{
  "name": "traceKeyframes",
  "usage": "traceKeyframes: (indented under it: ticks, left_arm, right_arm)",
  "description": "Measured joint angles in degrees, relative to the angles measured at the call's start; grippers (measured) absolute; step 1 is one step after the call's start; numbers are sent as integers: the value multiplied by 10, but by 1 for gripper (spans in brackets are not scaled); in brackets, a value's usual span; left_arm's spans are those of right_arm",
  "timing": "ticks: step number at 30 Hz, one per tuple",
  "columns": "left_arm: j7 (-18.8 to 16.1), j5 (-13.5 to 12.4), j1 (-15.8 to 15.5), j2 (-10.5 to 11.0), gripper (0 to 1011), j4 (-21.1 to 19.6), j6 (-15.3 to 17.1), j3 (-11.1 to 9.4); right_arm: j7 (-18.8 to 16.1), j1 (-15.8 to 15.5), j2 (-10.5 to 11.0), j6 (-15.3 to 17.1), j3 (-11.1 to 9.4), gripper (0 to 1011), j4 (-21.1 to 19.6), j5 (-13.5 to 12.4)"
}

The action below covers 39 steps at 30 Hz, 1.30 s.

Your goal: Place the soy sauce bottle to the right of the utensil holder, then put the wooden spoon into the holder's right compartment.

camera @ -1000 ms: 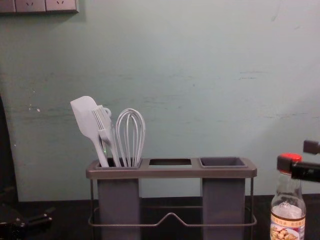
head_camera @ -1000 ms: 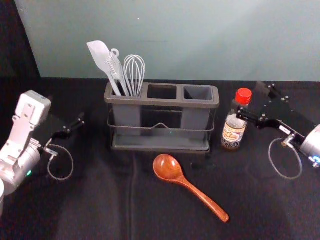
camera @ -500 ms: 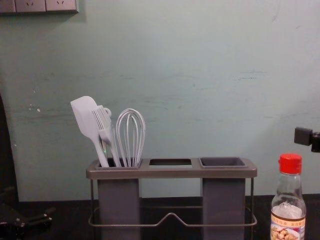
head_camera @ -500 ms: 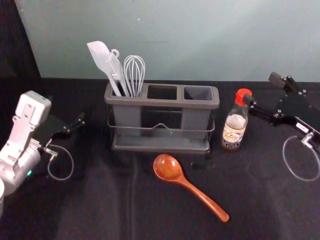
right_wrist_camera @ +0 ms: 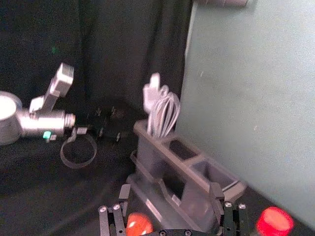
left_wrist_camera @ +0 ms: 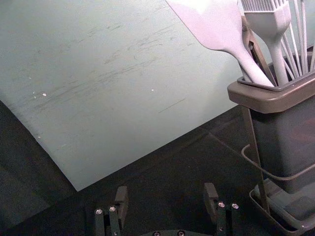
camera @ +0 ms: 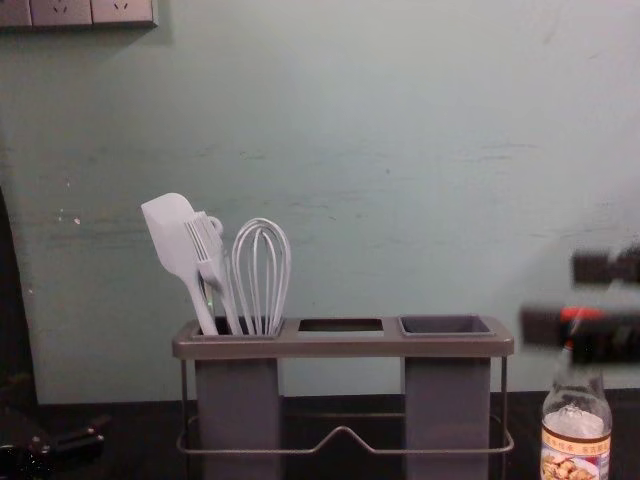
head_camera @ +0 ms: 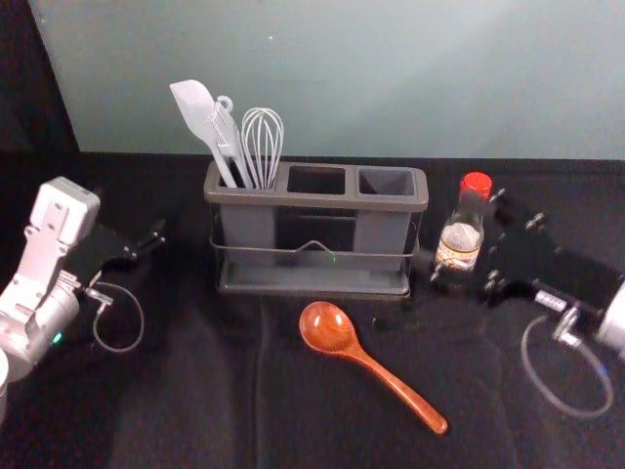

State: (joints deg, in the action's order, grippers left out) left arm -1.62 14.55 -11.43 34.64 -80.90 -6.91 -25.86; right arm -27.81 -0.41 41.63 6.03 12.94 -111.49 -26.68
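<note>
1. Black cloth (head_camera: 176, 401) lies beneath the utensil holder (head_camera: 312, 201) and, nearer, the wooden spoon (head_camera: 329, 329).
2. Soy sauce bottle (head_camera: 458, 247) stands right of the holder.
3. Right gripper (head_camera: 468, 234), spread wide, is near the bottle; left gripper (head_camera: 156, 237), also wide, is left.

Brought the right gripper (head_camera: 467, 236) lower in the head view than a moment ago, with one of its jaws now across the foot of the soy sauce bottle (head_camera: 460, 244), left uncovered before. Shifted the cable loop (head_camera: 583, 415) nearer the front too. In the chest view, moved farther in from the right edge, now hiding part of the red cap (camera: 577, 314), lately in full sight.
</note>
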Motion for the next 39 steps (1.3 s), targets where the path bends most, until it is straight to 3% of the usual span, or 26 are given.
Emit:
traceKeyframes:
  ticks: [4,7,8,11,19,27,33,39]
  left_arm:
    - [0,0,0,0,1005,0,0,0]
    - [0,0,0,0,1005,0,0,0]
    - [0,0,0,0,1005,0,0,0]
    - [0,0,0,0,1005,0,0,0]
    - [0,0,0,0,1005,0,0,0]
    - [0,0,0,0,1005,0,0,0]
    - [0,0,0,0,1005,0,0,0]
    - [0,0,0,0,1005,0,0,0]
  right_arm:
    - [21,7,-1,51,27,1004,-14,20]
    - [44,30,-9,126,68,1004,-22,50]
    - [44,30,-9,126,68,1004,-22,50]
    - [52,67,-26,213,108,1004,-20,73]
    - [57,135,-78,339,164,1004,13,106]
    - [61,172,-123,396,190,1004,66,126]
    - [61,182,-153,408,191,1004,107,129]
    - [56,190,-165,408,197,1004,131,138]
